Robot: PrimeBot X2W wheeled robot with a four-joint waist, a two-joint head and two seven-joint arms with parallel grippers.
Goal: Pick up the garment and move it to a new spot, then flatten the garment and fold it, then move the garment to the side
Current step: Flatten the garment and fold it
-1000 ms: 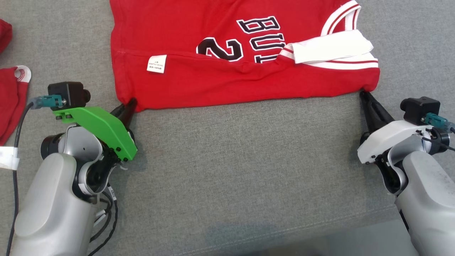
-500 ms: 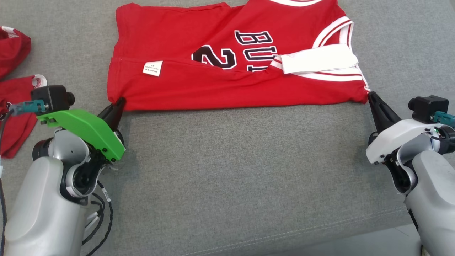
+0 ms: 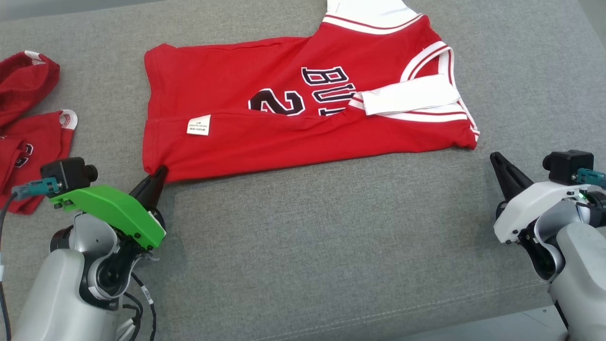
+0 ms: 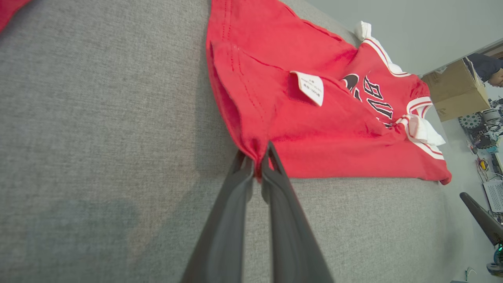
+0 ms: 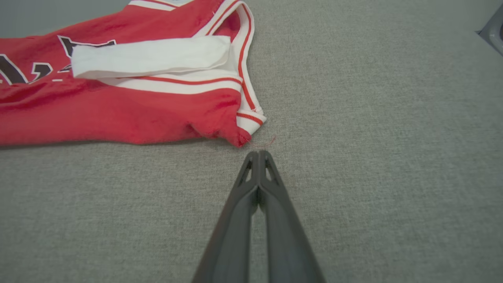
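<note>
Widest of all: a grey woven upholstered surface [image 3: 303,246], with a stitched seam along its near edge at 6 o'clock in the head view.

Spread flat on its far half, from 11 to 1 o'clock: a red sleeveless basketball jersey with white-and-red trim and black lettering [image 3: 265,142]. Collar end toward 1 o'clock, hem end toward 10 o'clock, near long edge turned up over part of the black print.

At 9 to 10 o'clock, well apart from the jersey: a rumpled heap of other red garments with white trim [image 3: 33,137], just beyond the left arm.

Off the surface, at 2 o'clock in the left wrist view: a brown cardboard box [image 4: 452,90] against a pale wall.

At 7 o'clock: the left hand [image 3: 160,173] below a bright green wrist bracket [image 3: 109,210], dark fingers clenched on the jersey's near hem corner. Seen from its own wrist, red cloth pinched and bunched between the tips.

At 4 o'clock: the right hand [image 3: 494,157] ahead of a white wrist cover [image 3: 530,208], fingers pressed together on nothing. Tips just short of the jersey's near shoulder corner, a strip of bare grey weave between.

Across the chest at 1 o'clock: a folded white fabric band [image 3: 407,94], lying over the end of the lettering.

On the turned-up layer, toward the hem: a small white care label [image 3: 199,125].

Smallest: a loose red thread [image 5: 270,140] on the weave, between the shoulder corner and the right hand's tips.
</note>
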